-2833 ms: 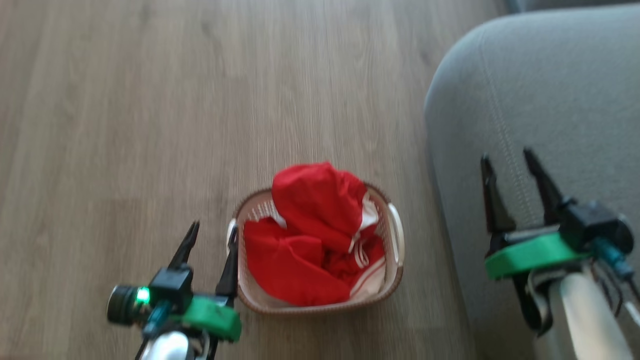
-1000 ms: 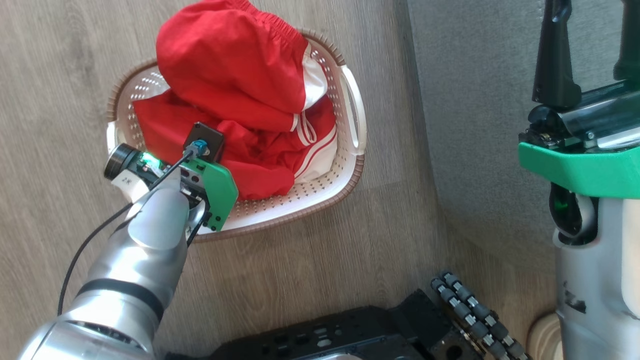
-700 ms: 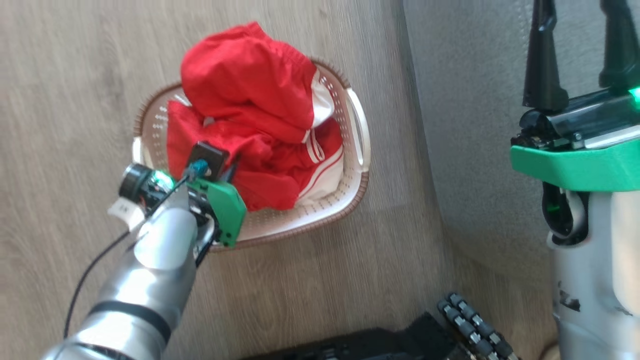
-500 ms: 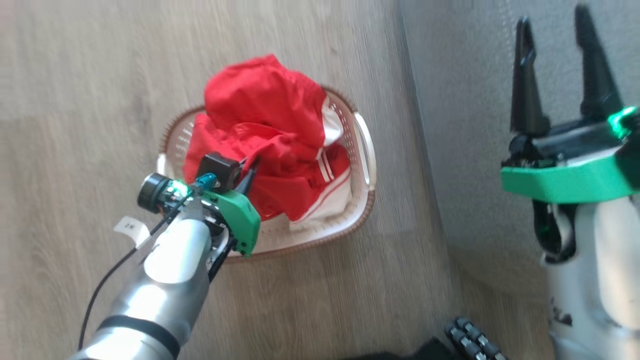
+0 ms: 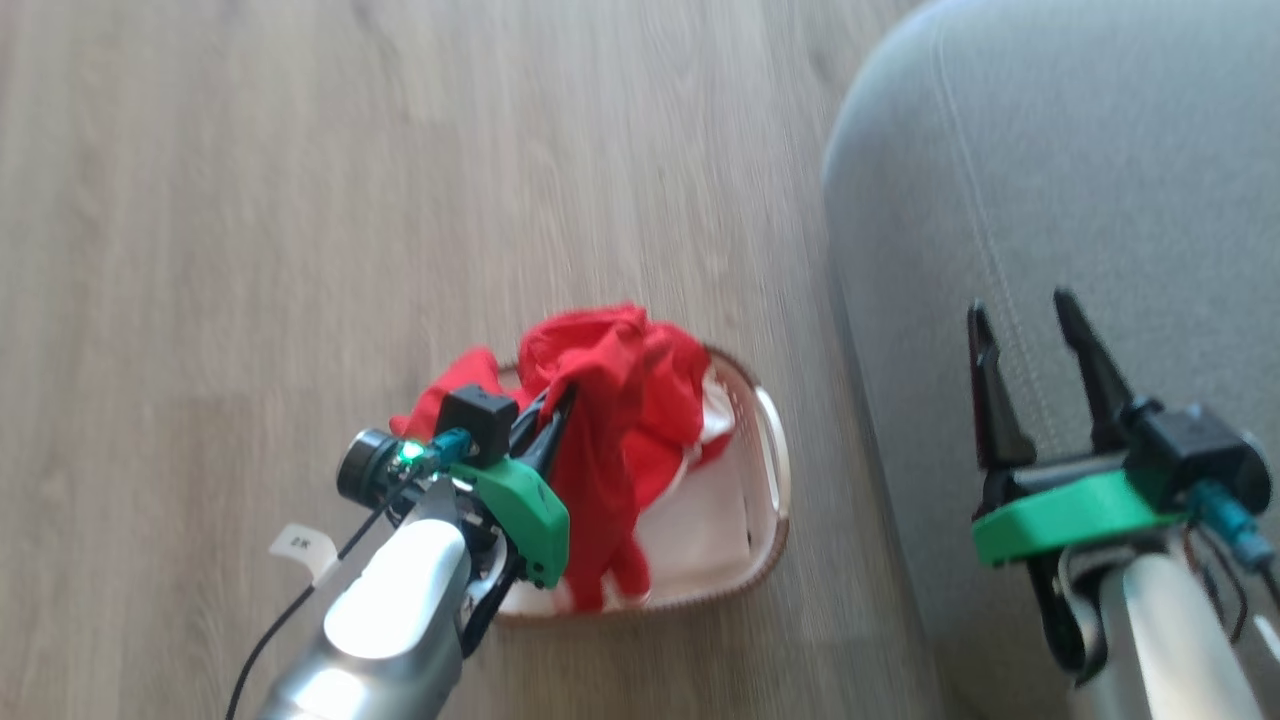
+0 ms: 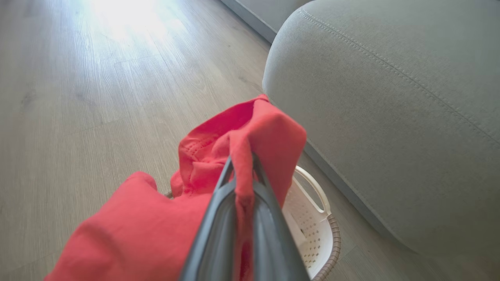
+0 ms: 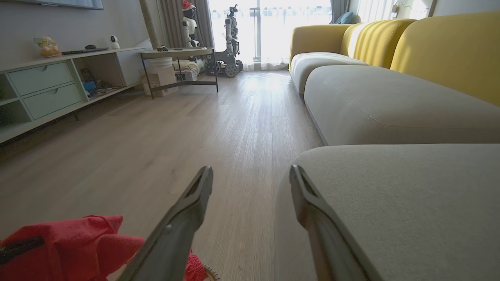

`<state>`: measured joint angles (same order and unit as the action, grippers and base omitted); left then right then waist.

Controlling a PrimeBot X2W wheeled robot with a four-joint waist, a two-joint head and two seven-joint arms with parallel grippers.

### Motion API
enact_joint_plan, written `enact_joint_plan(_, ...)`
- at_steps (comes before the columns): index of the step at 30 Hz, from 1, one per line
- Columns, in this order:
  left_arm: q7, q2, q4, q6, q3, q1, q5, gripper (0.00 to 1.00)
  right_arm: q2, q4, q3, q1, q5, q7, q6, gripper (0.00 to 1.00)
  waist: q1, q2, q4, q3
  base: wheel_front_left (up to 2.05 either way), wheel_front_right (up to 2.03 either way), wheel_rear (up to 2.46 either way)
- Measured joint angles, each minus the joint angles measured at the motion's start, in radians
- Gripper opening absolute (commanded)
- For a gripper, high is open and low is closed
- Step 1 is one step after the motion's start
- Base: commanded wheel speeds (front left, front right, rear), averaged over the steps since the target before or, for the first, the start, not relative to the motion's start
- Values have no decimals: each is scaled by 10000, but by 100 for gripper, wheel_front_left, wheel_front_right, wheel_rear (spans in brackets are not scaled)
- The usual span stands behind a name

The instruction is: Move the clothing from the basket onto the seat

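clothing (image 5: 620,400): bright red, crumpled; one fold is raised above the basket (image 5: 772,470), the lower end hangs into it; a white part lies inside.
left gripper (image 5: 556,408): jaws closed on the red fold.
basket: on the floor (image 5: 300,200), just beside the seat (image 5: 1100,150).
right gripper (image 5: 1018,305): jaws wide apart, holding nothing, over the seat.
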<state>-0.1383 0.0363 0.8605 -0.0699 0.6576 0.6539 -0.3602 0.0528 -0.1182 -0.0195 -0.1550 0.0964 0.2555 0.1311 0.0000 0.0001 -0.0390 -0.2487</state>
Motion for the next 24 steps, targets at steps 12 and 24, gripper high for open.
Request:
enact_joint_plan(12, 961, 142, -1597, 188, -4, -696, -372, 0, -6, -585, 201, 1685, 0, -2, 0, 100, 0, 0, 570, 2691, 0, 0, 0)
enact_joint_plan(24, 1931, 301, -3106, 303, -15, -341, -686, 0, -13, -865, 761, 1876, 6, -2, 0, 100, 0, 0, 861, 3559, 0, 0, 0)
